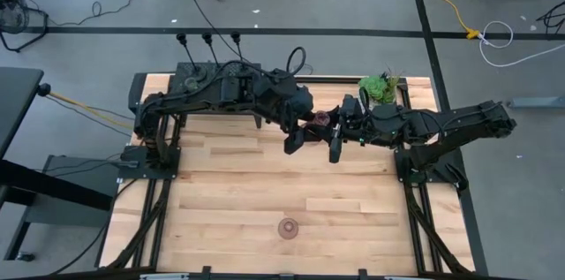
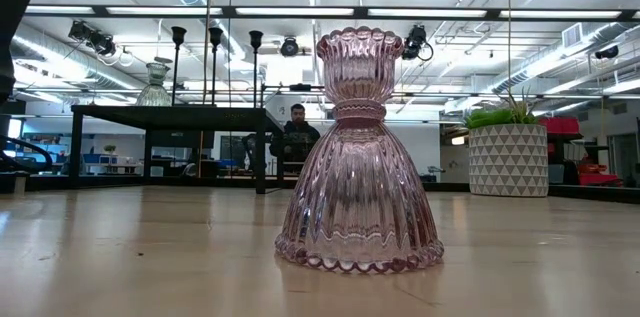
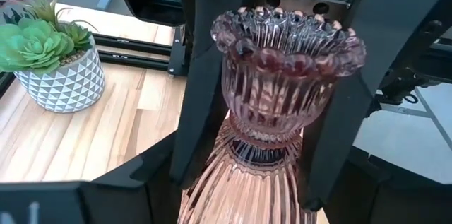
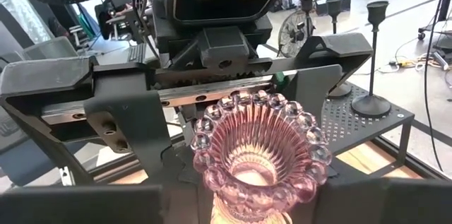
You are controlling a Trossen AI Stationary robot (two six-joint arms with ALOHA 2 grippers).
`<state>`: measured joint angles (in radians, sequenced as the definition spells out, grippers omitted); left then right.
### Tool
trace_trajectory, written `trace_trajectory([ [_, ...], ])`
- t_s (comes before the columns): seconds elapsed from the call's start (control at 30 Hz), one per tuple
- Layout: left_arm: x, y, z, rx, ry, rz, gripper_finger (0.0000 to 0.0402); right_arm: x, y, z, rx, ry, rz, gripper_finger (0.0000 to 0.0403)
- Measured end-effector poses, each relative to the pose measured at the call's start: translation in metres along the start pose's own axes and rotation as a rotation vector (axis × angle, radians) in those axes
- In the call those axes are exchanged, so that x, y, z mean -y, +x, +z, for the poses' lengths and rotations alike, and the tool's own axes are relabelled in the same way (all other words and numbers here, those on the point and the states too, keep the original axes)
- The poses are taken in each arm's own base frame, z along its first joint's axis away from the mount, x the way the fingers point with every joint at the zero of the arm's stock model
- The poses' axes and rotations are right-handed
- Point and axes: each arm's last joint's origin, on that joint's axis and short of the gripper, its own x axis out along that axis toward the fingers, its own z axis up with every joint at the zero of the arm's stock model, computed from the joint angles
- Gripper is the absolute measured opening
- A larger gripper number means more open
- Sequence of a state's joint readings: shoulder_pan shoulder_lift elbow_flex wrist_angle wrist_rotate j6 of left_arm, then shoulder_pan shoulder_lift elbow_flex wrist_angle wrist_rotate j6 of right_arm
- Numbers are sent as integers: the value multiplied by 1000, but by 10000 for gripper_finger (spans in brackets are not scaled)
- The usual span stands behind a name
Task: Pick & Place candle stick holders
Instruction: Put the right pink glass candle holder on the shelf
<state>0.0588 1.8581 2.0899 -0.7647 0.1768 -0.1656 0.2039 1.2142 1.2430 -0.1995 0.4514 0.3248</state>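
Note:
A pinkish ribbed glass holder [image 1: 320,119] stands upright between my two grippers over the far middle of the table; it also shows in the left wrist view [image 3: 286,75] and the right wrist view [image 4: 258,153]. My left gripper [image 1: 305,128] comes at it from the left and my right gripper [image 1: 330,130] from the right, and only the right one is shut on it. A second pinkish holder [image 1: 288,227] stands on its scalloped foot near the front edge and fills the low view [image 2: 360,157]. Three black holders [image 2: 213,42] and a pale green one [image 2: 154,82] stand on the black mesh box [image 2: 170,114]. My left gripper has the holder's bell-shaped lower body [image 3: 212,196] between its two fingers, slanting down from the table's left. The holder stands upright; its foot is well clear of the table. My right gripper pinches the holder's narrow waist, below the cup, between its two fingers [image 3: 201,90]. It comes from the table's right, slanting slightly down.
A green plant in a white patterned pot [image 1: 380,87] stands at the far right, close behind my right arm; it also shows in the left wrist view [image 3: 53,54]. The mesh box [image 4: 353,125] sits at the far left under my left arm. A person sits in the room beyond the table [image 2: 297,132].

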Motion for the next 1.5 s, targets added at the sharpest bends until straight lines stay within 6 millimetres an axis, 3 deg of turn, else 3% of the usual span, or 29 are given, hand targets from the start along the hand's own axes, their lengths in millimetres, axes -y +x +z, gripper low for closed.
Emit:
trace_trajectory([
  [0.2,-5,-13,-1,-26,-15,45,251,1,-3,4,23,27,-13,180],
  [0.3,-6,-27,-3,-56,-7,101,234,1,-3,5,29,29,-14,188],
  [0.4,-6,-40,-5,-74,-3,164,199,1,-6,6,33,32,-8,177],
  [0.47,-7,-50,-8,-112,6,203,119,2,-9,8,40,33,-6,164],
  [0.93,-4,-134,-14,-100,-11,420,124,9,-28,18,56,30,12,83],
  [1.5,-2,-229,-38,-66,-115,616,124,10,-27,12,3,-3,-4,70],
])
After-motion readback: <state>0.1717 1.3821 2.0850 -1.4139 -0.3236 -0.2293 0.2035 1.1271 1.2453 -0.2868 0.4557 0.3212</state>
